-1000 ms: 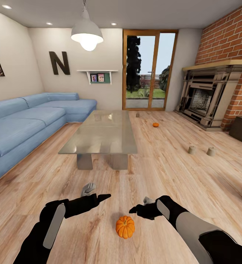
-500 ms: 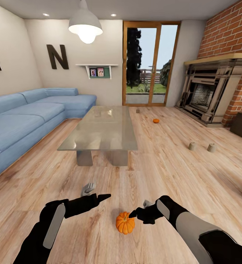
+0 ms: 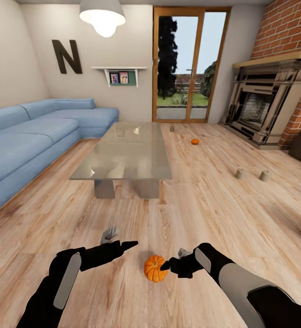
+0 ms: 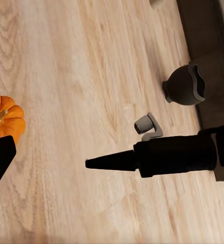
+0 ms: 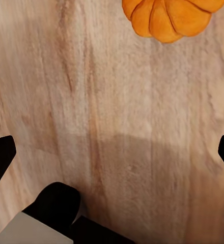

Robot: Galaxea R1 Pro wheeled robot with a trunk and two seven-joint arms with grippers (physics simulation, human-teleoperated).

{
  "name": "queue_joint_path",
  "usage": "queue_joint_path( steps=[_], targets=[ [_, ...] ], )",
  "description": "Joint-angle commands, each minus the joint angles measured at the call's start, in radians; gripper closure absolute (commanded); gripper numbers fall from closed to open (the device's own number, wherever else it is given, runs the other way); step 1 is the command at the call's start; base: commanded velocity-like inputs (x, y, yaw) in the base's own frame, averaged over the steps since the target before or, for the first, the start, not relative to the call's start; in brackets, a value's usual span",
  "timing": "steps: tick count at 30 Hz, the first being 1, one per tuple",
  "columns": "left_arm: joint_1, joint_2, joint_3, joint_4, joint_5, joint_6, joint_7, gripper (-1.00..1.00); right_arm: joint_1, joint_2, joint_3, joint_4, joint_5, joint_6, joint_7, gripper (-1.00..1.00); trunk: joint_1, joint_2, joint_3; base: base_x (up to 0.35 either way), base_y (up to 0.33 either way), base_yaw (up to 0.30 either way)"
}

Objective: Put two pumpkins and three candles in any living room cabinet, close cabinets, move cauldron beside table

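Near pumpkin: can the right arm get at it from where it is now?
Probably yes. The near pumpkin sits on bare floor right beside the right gripper, whose fingers look spread wide in the right wrist view, with nothing between them. The gripper likely needs to shift sideways to centre over it.

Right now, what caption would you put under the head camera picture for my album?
A robot's right gripper reaches beside an orange pumpkin on the wooden floor, near a glass coffee table.

Near pumpkin [image 3: 155,268] on floor [image 3: 205,205], just beside right pincer [image 3: 171,261].
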Motion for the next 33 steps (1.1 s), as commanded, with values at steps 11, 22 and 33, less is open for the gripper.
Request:
queue_joint_path(
  steps=[11, 22, 33],
  targets=[
    [-0.001, -0.001, 0.003, 0.000, -0.004, 0.006, -0.006, -1.00, 0.000, -0.001, 0.008, 0.000, -0.004, -0.106, 0.003, -1.00, 0.005, -0.003, -0.044, 0.000, 0.000, 0.000],
    [-0.001, -0.001, 0.002, 0.000, -0.004, 0.006, -0.006, -1.00, 0.001, -0.001, 0.007, 0.000, -0.004, -0.126, 0.005, -1.00, 0.010, -0.006, -0.086, 0.000, 0.000, 0.000],
    [-0.001, 0.000, -0.005, 0.002, -0.007, 0.005, -0.003, -1.00, 0.001, -0.001, 0.009, 0.001, -0.003, -0.163, 0.005, -1.00, 0.011, -0.006, -0.094, 0.000, 0.000, 0.000]
  ],
)
